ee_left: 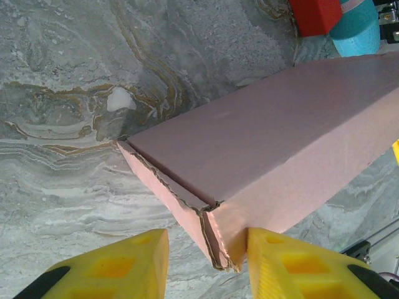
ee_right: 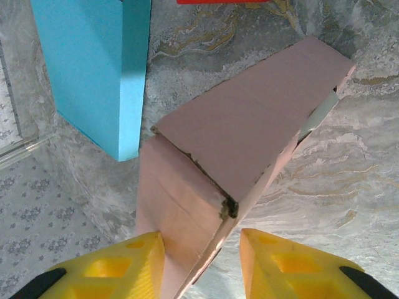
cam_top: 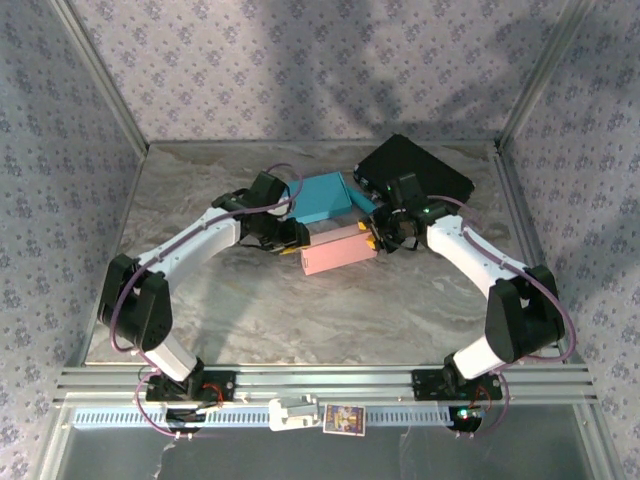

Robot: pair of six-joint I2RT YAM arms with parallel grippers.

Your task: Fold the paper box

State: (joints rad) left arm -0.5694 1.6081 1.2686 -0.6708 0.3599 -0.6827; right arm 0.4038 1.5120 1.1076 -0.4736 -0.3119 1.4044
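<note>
Top cam sits high + far back, looks down on whole table (cam_top: 300, 320); both wrist cams look close-up at pink box (cam_top: 338, 250), from opposite ends.

Soft, even light; dim shadows on the back wall (cam_top: 330, 70); 3 sharp views.

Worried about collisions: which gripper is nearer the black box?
Right. The right gripper sits just below the black box in the top view; the left gripper is farther left, past the pink box.

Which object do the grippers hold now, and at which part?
Nothing seems clamped: the left gripper and right gripper each straddle one end of the pink cardboard box, leaving a gap.
</note>
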